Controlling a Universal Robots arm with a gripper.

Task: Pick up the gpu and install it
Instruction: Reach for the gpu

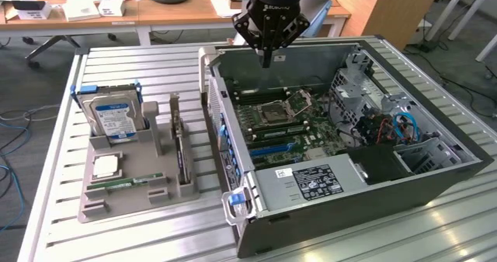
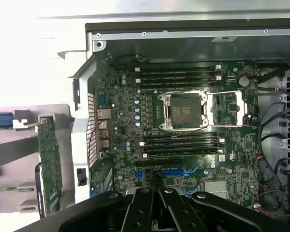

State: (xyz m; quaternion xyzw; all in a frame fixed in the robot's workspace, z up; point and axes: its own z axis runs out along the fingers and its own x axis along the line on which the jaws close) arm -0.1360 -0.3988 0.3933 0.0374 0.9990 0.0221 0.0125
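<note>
Gripper point(image 1: 266, 61): closed, with nothing held between the fingers; it hangs above the open computer case point(image 1: 435, 183), over the far part of the motherboard point(image 1: 291, 128).
Gpu point(image 1: 178, 138): stood upright on its long edge in a slot of the grey tray point(image 1: 128, 206), to the exterior view's left of the case, well apart from the gripper and not touched.
In the way: the perforated case wall point(image 1: 220, 113) is found between the gpu and the motherboard.
Tray neighbours: a hard drive point(image 1: 113, 117) is held upright at the far end; a processor chip point(image 1: 106, 166) and a green memory stick point(image 1: 124, 183) are laid flat, nearer the front.
Inside the case: a processor socket point(image 2: 186, 110), black memory slots point(image 2: 181, 144), a blue slot point(image 2: 171, 172) well below the fingertips, a power supply point(image 1: 311, 183) and blue cables point(image 1: 404, 128) are seen.
Support: everything is placed on a slatted metal table point(image 1: 148, 64).
</note>
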